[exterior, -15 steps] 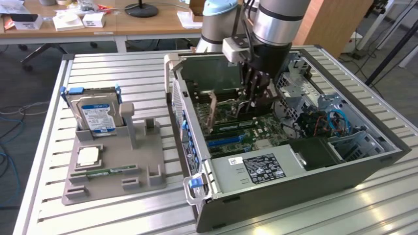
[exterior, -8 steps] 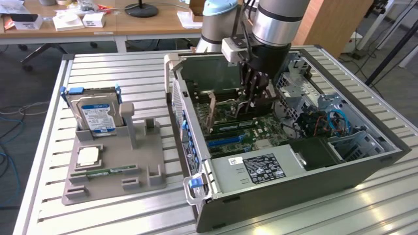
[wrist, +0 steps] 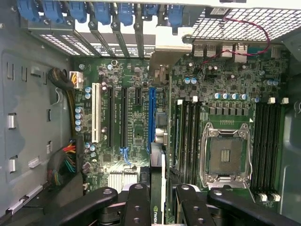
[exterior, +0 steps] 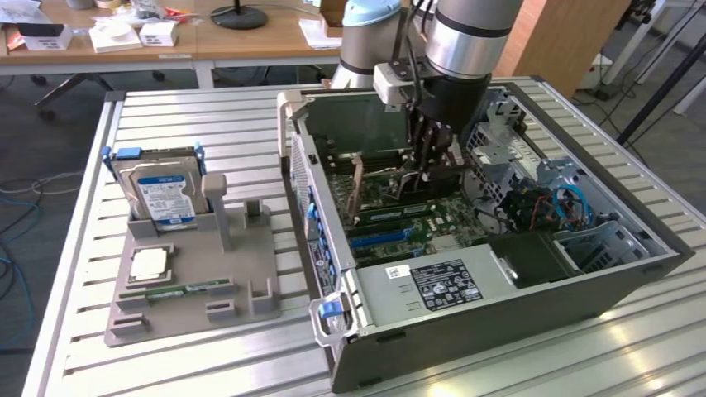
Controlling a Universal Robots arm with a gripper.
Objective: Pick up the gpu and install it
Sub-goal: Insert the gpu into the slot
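Gpu, apparently in jaws, inside case

Thin dark gpu, upright and edge-on, over the motherboard

The ribbed table of bare silver aluminium has a dull sheen; the grey moulded plastic holder looks matt; the boxy silver metal hard drive carries a glossy blue-white label; the dark grey computer case is smooth, satin sheet metal; the green motherboard looks lacquered, its steel socket frame bright; the blue plastic clips shine; the gpu is a thin black card, faintly glossy; the fingers of the gripper are matt black.
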